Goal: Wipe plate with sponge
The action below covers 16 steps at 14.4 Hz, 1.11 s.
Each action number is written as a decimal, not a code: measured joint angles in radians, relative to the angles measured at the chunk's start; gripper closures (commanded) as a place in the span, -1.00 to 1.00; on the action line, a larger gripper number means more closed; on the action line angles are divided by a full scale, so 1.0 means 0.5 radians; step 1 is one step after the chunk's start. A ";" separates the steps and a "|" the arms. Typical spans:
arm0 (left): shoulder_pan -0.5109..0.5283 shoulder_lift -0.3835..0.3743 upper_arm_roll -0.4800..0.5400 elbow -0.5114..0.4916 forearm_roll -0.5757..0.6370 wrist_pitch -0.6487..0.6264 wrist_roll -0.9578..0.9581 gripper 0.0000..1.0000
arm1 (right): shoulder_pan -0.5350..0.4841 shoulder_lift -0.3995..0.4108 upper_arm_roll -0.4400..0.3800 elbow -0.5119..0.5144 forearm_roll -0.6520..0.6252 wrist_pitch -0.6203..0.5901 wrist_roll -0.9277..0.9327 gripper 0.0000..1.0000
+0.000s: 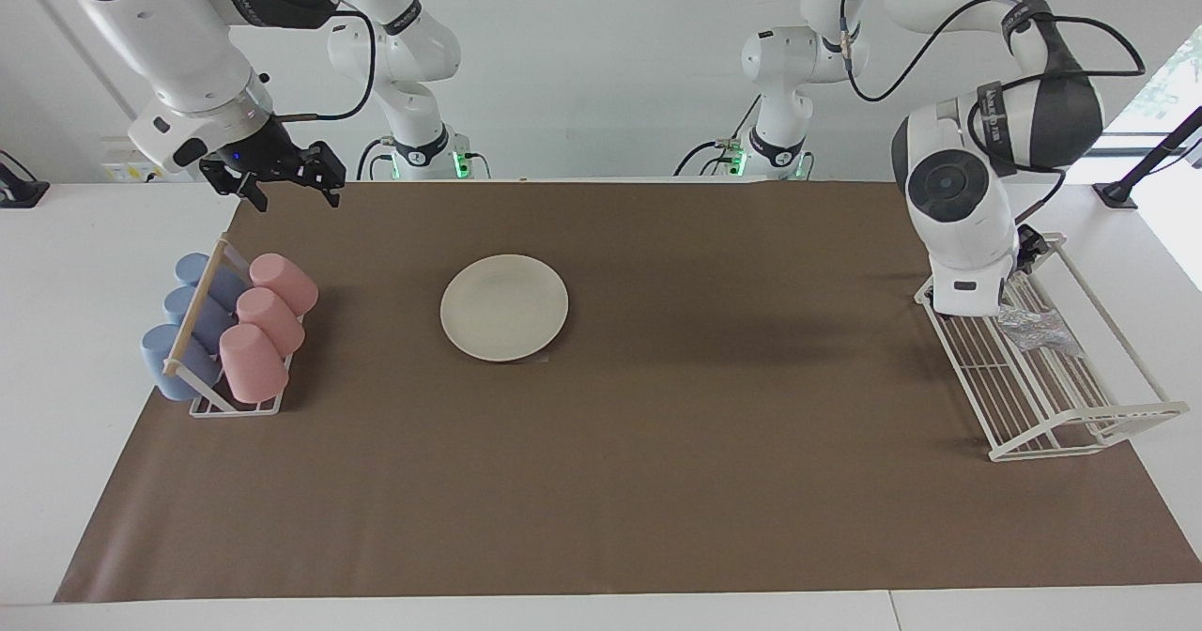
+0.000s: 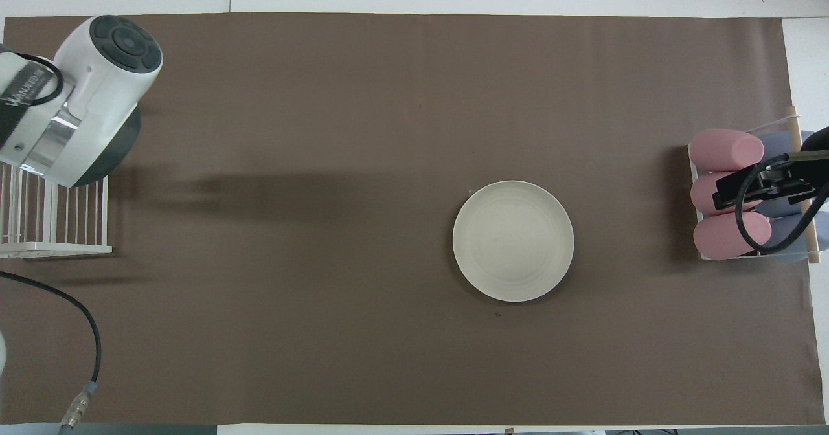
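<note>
From the facing view, I see the plate (image 1: 504, 307) lying flat on the brown mat (image 1: 657, 481) that covers the bench (image 1: 75, 424), alone near the middle and closer to the right arm's end. It looks hard and smooth, so I think it could slide when I rub it. The sponge (image 1: 1036, 329) is a small shiny grey wad lying in the white wire rack (image 1: 1052, 368) at the left arm's end. I think it is light and squashy, so I should pinch it in the middle of the wad. My left claw (image 1: 1007, 300) is down in the rack right beside the sponge, mostly hidden by the arm, so I cannot tell if it is spread or pinching. My right claw (image 1: 286, 180) waits in the air, spread apart and holding nothing, near the cup rack (image 1: 230, 340) with its pink and blue cups.

From the overhead view, the plate (image 2: 513, 241) is bare and well apart from both racks. The left arm covers the sponge here. The right claw (image 2: 767, 186) hangs over the pink cups (image 2: 725, 189).
</note>
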 measured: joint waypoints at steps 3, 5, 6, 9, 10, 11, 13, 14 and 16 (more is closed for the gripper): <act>0.092 -0.128 0.006 0.033 -0.342 0.000 0.016 -1.00 | 0.000 0.000 0.000 0.000 0.000 0.000 0.000 -1.00; 0.172 -0.233 0.007 0.039 -0.541 0.000 0.099 -1.00 | 0.000 0.000 0.000 0.000 0.000 0.000 0.000 -1.00; 0.206 -0.287 0.009 0.039 -0.612 -0.003 0.151 -1.00 | 0.000 0.000 0.000 0.000 0.000 0.000 0.000 -1.00; 0.238 -0.413 0.012 0.039 -0.706 -0.058 0.351 -1.00 | 0.000 0.000 0.000 0.000 0.000 0.000 0.000 -1.00; 0.238 -0.443 0.011 0.038 -0.753 -0.089 0.421 -1.00 | 0.000 0.000 0.000 0.000 0.000 0.000 0.000 -1.00; 0.237 -0.471 0.015 0.037 -0.801 -0.117 0.492 -1.00 | 0.000 0.000 0.000 0.000 0.000 0.000 0.000 -1.00; 0.225 -0.517 0.054 0.034 -0.898 -0.217 0.675 -1.00 | 0.000 0.000 0.000 0.000 0.000 0.000 0.000 -1.00; 0.191 -0.534 0.106 0.033 -0.961 -0.280 0.771 -1.00 | 0.000 0.000 0.000 0.000 0.000 0.000 0.000 -1.00; 0.031 -0.569 0.318 0.032 -1.113 -0.403 0.952 -1.00 | 0.000 0.000 0.000 0.000 0.000 0.000 0.000 -1.00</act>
